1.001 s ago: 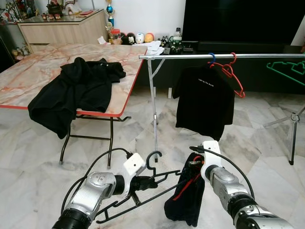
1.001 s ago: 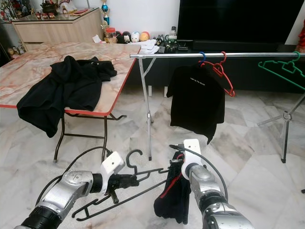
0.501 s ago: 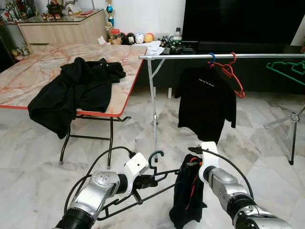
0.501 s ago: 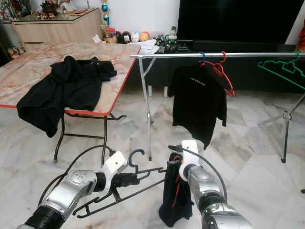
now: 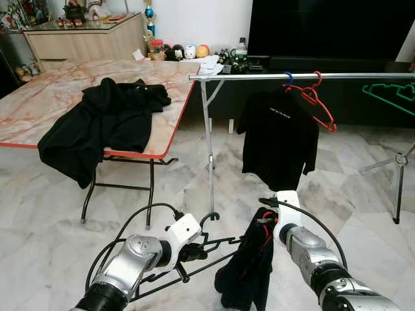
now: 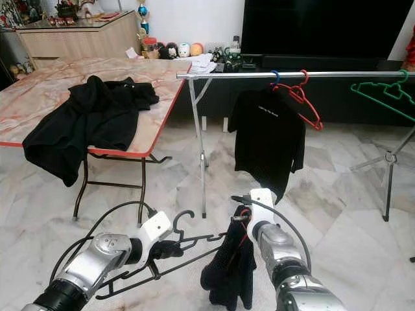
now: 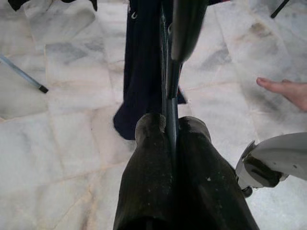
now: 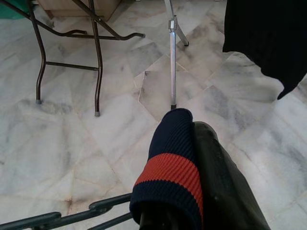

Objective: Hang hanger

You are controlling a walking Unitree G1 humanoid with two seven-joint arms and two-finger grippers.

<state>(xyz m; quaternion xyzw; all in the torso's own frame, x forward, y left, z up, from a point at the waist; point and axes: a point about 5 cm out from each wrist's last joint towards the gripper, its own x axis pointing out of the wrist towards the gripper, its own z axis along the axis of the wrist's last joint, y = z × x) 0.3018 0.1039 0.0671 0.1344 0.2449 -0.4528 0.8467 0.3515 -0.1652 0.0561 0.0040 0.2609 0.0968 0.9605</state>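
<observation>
A black wire hanger [image 5: 214,245] lies nearly flat low in front of me, its hook [image 5: 209,217] pointing up. My left gripper [image 5: 188,251] is shut on its neck; the left wrist view has both fingers [image 7: 153,143] pressed on the thin hanger bar [image 7: 169,81]. My right gripper [image 5: 267,223] is shut on a dark navy garment [image 5: 249,275] with a red stripe, which hangs bunched by the hanger's far end. The ribbed collar [image 8: 170,172] sits against one finger [image 8: 216,163]. Beyond stands the silver clothes rail [image 5: 259,76].
On the rail hang a black T-shirt [image 5: 277,139], a red hanger [image 5: 318,100] and a green hanger [image 5: 392,94]. A marble-top folding table [image 5: 39,97] with black clothes [image 5: 104,123] stands at left. A person's bare foot [image 7: 285,91] is on the floor nearby.
The navy garment has swung and bunched out toward the hanger. My left gripper and the hanger sit slightly lower. The T-shirt on the rail has turned a little.
</observation>
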